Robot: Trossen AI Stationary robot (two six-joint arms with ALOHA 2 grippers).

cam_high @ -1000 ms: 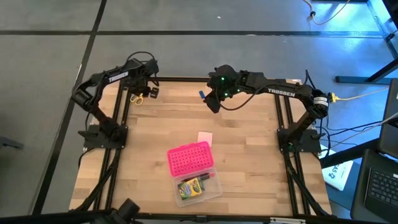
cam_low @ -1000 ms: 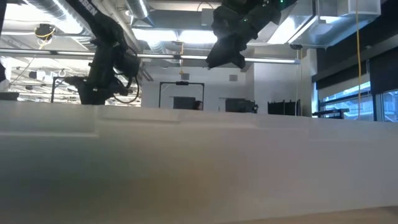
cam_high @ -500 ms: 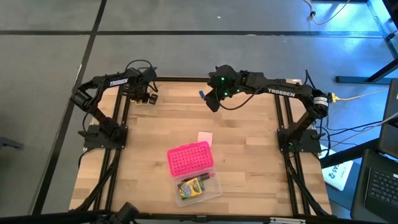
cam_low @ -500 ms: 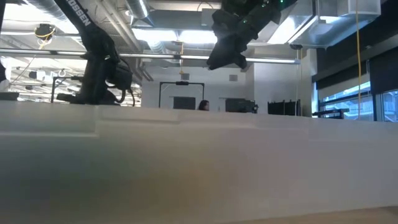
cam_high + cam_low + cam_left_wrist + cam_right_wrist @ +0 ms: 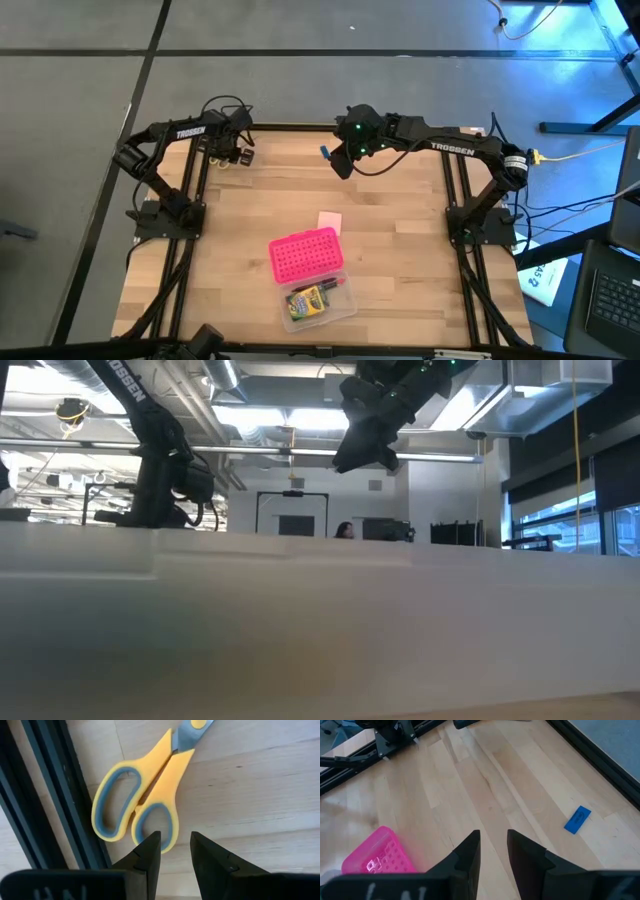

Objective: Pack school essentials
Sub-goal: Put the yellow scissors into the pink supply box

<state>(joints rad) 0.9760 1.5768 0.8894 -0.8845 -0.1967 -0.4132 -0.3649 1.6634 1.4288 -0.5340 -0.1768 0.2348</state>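
Observation:
Yellow-handled scissors (image 5: pixel 150 795) lie flat on the wood at the table's far left corner, beside the black frame rail (image 5: pixel 55 795). My left gripper (image 5: pixel 175 845) points down over the end of their handles, its fingers a narrow gap apart; in the high view it (image 5: pixel 236 156) hides part of the scissors. My right gripper (image 5: pixel 493 845) hangs high over the far middle (image 5: pixel 343 168), slightly open and empty. A tiny blue piece (image 5: pixel 577 819) lies on the table below it. The pale pink pad (image 5: pixel 329 221) lies mid-table. My left gripper comes from above, pointing down, with its fingertips (image 5: pixel 152 845) at the free end of the scissors' smaller handle ring (image 5: pixel 165 827). Whether they touch it, I cannot tell. The scissors lie flat on the table.
The bright pink dotted box (image 5: pixel 305 255) lies open near the front middle. Its clear half (image 5: pixel 335 310) holds the yellow-green crayon box (image 5: pixel 310 299) and a red pen (image 5: pixel 340 281). Black frame rails run along the table's left and right edges.
My left gripper has come down toward the scissors at the far left corner and has tipped steeper, then has held still. Its finger gap looks the same.

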